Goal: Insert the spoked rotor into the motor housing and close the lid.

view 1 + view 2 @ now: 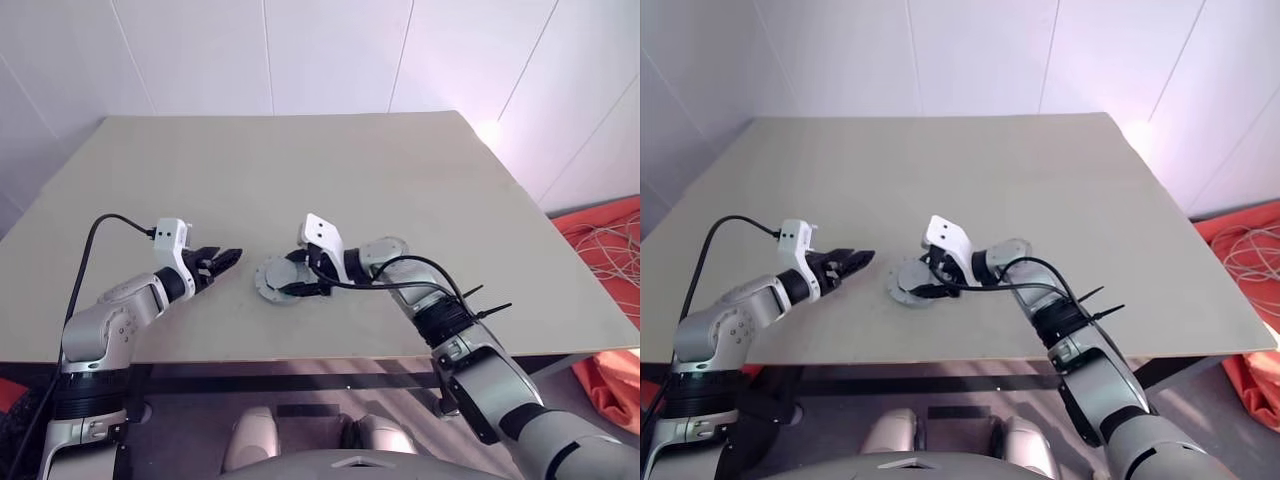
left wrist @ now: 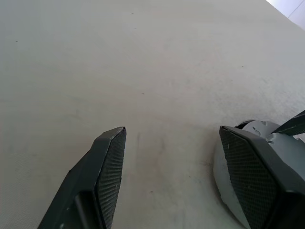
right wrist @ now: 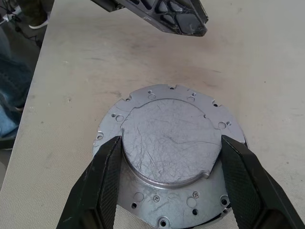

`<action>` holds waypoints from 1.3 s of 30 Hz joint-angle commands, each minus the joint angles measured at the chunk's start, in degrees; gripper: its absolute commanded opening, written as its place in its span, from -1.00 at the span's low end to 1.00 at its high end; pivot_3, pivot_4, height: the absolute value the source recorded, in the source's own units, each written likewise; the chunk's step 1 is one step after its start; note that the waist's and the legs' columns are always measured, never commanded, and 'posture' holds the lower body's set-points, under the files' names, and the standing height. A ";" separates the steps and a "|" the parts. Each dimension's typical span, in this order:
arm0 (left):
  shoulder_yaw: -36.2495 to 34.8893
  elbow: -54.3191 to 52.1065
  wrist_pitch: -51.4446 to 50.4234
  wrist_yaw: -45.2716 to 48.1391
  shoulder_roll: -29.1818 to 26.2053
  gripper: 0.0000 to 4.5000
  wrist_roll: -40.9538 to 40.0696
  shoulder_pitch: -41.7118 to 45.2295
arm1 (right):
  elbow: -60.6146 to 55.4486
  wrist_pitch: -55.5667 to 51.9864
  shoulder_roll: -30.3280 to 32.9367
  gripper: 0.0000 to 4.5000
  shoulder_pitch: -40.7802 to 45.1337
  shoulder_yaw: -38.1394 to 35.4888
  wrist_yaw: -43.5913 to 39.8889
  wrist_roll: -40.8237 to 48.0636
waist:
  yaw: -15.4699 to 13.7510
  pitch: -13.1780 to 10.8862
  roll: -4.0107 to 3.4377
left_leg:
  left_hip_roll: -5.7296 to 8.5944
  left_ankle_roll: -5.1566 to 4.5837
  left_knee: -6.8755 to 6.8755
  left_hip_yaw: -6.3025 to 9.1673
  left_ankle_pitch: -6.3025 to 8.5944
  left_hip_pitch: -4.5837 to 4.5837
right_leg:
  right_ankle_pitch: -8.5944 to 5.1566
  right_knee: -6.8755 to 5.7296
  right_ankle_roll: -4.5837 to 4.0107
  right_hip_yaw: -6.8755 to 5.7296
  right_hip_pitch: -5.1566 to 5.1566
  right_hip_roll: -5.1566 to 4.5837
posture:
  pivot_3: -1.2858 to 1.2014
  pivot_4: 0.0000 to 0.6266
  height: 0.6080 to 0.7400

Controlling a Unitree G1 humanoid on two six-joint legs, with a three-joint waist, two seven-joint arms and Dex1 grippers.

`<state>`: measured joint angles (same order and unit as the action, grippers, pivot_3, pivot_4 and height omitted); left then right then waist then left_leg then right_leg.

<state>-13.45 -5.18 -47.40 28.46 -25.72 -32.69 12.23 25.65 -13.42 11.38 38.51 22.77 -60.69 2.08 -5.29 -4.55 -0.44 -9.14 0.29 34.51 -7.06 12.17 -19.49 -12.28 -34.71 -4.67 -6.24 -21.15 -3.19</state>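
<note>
A pale beige rectangular desk is seen from above, backed by white wall panels. Near the front middle of the desk, a flat round grey metal assembly is lying: a wide silver-grey flange plate ringed with small screw holes, with a smooth, scratched grey metal disc, the lid, seated flat on top of it. The plate beneath is taken to be the top of the motor housing; its interior is hidden by the lid, so windings cannot be made out.

The right claw is reached in from the robot's right, angled downward over the assembly. Its two black ribbed fingers are spread wide, one standing at each side of the lid's rim. The pads are pressed against the rim.

The left claw is held low over the desk, just beside the assembly on the robot's left, pointed toward it. Its black fingers are spread apart with only bare desk between them, and nothing is grasped. The edge of the grey assembly is seen just past one of its fingertips.

A black cable is looped along the right arm. Orange fabric is lying on the floor beyond the desk's right edge.
</note>
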 commanded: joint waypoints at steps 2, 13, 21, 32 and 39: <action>-0.99 -2.55 0.57 -0.14 -0.09 0.47 -0.84 0.06 | 1.42 0.65 -0.27 0.36 1.57 -0.62 3.04 -1.81 | 0.02 -0.01 -0.01 | -0.03 0.04 0.00 -0.01 -0.03 0.04 | 0.00 0.00 0.00 0.00 0.02 0.00 | 0.03 -1.00 1.00; -0.81 -2.19 0.57 -0.04 -0.07 0.47 -0.83 0.36 | -1.13 -0.63 -0.85 0.36 2.81 -2.12 3.95 -0.26 | 0.09 -0.04 -0.04 | -0.09 0.12 -0.04 -0.03 -0.08 0.17 | -0.01 0.02 0.02 -0.04 0.08 0.03 | 0.03 -1.00 1.00; -0.75 -2.08 0.64 -0.01 -0.03 0.47 -0.76 0.38 | -6.15 -5.63 -1.22 0.36 2.94 -3.99 2.13 3.33 | -0.01 -0.03 -0.03 | -0.10 0.09 -0.04 -0.03 -0.06 -0.28 | 0.00 0.02 -0.01 -0.04 -0.27 0.02 | 0.03 -1.00 1.00; -0.67 -1.67 0.86 0.00 0.03 0.47 -0.50 0.83 | -9.21 -7.35 0.89 0.36 1.47 -2.39 -1.00 3.78 | -0.16 -0.03 -0.03 | -0.09 -0.04 -0.17 -0.13 0.01 -0.84 | 0.16 0.03 -0.48 -0.04 -0.86 0.02 | 0.03 -1.00 1.00; -0.65 -1.59 0.81 0.11 -0.12 0.47 -0.46 1.01 | -6.48 -5.98 0.70 0.36 1.48 -1.76 0.52 2.34 | -0.13 -0.03 -0.03 | -0.11 0.04 -0.18 -0.13 -0.03 -0.71 | -0.03 -0.01 -0.14 -0.04 -0.82 0.03 | 0.03 -1.00 1.00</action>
<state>-13.43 -5.36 -47.41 28.45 -25.49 -32.66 12.18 19.88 -20.95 12.45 39.08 21.22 -60.35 4.20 -5.41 -4.58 -0.47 -9.25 0.33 34.34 -7.18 12.13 -20.19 -12.31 -34.73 -4.82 -6.28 -21.96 -3.16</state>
